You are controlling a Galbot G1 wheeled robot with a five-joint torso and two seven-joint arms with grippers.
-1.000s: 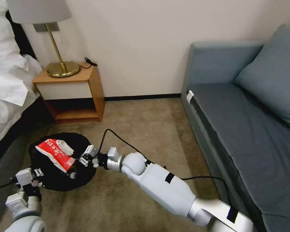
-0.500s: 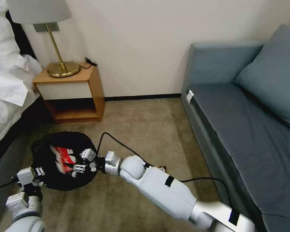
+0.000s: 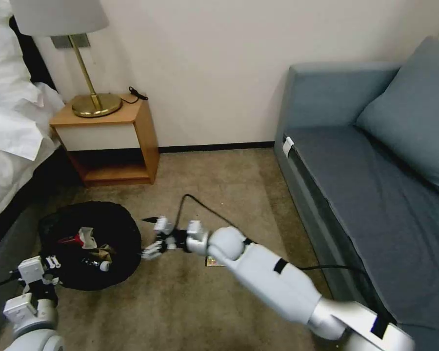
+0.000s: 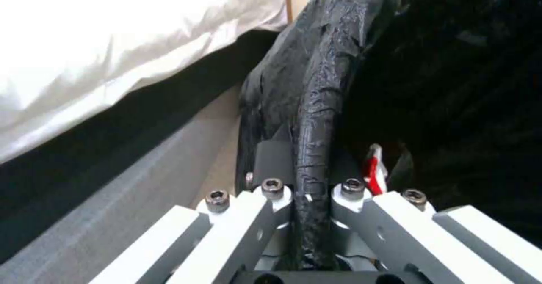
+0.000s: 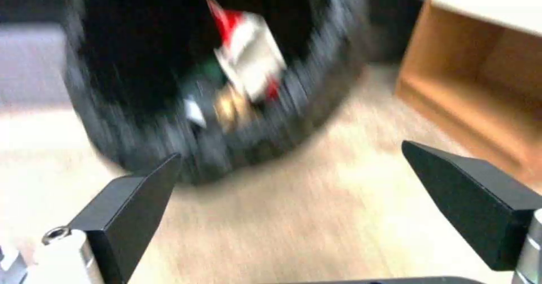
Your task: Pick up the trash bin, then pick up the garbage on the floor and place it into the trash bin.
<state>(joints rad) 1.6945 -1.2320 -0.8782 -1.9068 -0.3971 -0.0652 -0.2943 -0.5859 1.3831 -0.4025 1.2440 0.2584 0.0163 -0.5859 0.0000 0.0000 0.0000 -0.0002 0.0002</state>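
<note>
Above carpet, right gripper (image 3: 153, 239): spread wide, empty, just beside bin.
Left gripper (image 4: 305, 191): clamped on bag-covered rim.
Trash bin (image 3: 127, 263): held off floor, red-white packet (image 3: 80, 238) inside.
Risk: plastic slipping, bin tipping.
Wrapper (image 3: 212, 262): partly hidden under right arm.

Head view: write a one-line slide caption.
Left gripper clamps the trash bin rim while the open right gripper hangs beside it, red-white snack packet inside.

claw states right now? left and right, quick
Left claw: closed on the trash bin rim.
Right claw: open, empty, beside the bin above the carpet.
</note>
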